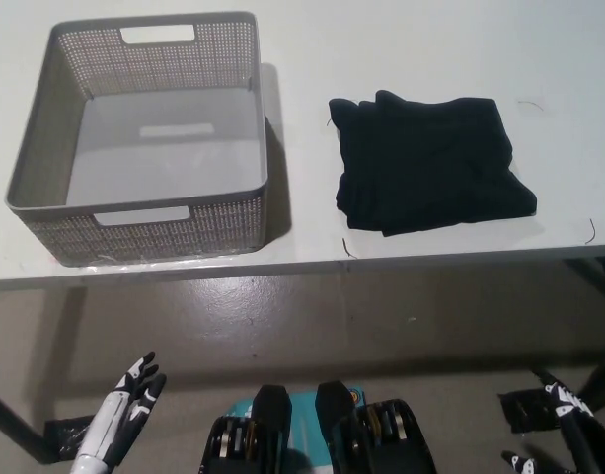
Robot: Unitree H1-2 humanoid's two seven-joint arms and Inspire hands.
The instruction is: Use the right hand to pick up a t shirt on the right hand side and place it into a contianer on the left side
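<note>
Folded black t shirt (432,163) lies on bench (401,44) right of grey container (233,212), long axis across; right hand (568,430) low at bottom right, shirt up-left of it, nearer than left hand (132,395); both empty, fingers apart.

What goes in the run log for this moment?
shirt folded on table, untouched | basket empty | right hand low, open | left hand low, open

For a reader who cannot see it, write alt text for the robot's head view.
A folded black t-shirt lies on the right of a white table, apart from an empty grey basket on the left. Both robot hands hang low before the table edge, white left hand and black right hand, fingers apart, holding nothing.
</note>
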